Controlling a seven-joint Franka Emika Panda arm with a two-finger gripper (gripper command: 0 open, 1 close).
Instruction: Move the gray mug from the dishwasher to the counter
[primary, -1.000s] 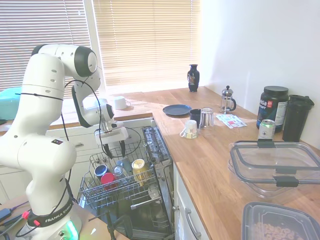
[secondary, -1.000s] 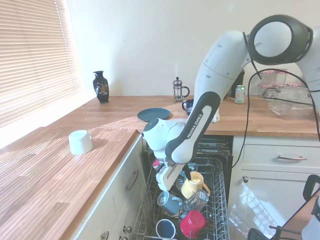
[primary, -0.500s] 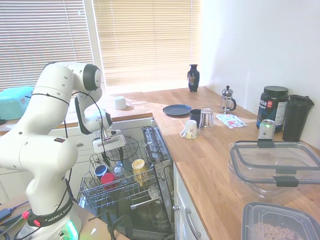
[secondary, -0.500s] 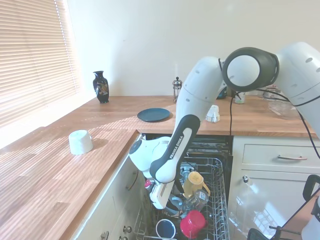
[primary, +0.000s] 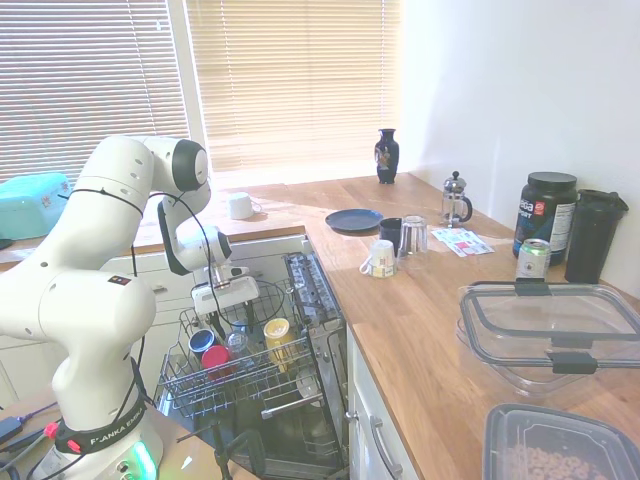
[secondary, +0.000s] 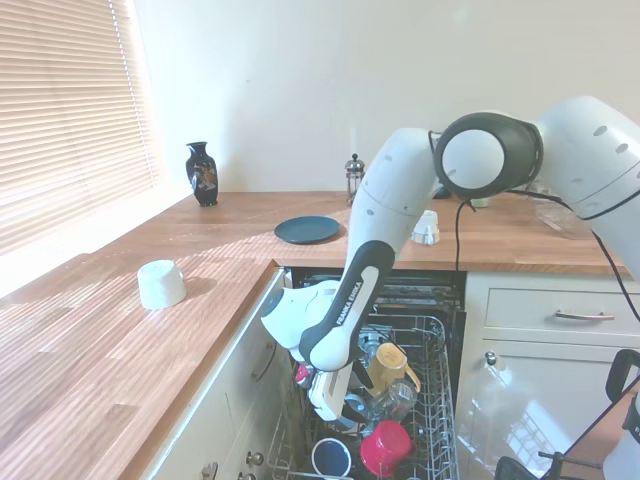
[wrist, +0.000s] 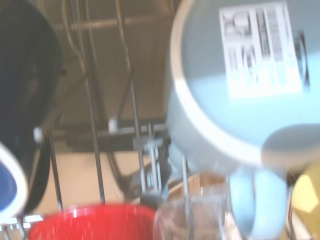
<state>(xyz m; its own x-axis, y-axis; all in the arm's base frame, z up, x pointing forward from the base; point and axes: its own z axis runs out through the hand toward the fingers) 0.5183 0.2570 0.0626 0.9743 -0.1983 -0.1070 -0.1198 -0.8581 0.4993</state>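
The gray mug (wrist: 235, 95) fills the wrist view from close by. It lies with its base and a white label toward the camera, its handle (wrist: 256, 207) lower down. It sits in the silver wire rack (primary: 215, 385) pulled out of the dishwasher (primary: 318, 300). My gripper (primary: 232, 318) (secondary: 335, 400) is lowered into the rack right over the mug, and its body hides most of the mug in both exterior views. The wooden counter (primary: 400, 310) (secondary: 150, 340) runs above and beside the dishwasher.
Close around the mug in the rack are a yellow mug (primary: 277, 335) (secondary: 388, 365), a red cup (primary: 217, 358) (secondary: 384, 447), a blue cup (primary: 201, 341) (secondary: 331, 457) and a glass (wrist: 195, 220). On the counter stand a white mug (secondary: 161, 283) and a dark plate (secondary: 308, 230).
The arm has folded down and carried the gripper from above the rack into it, ending just over the gray mug. The cups have not moved.
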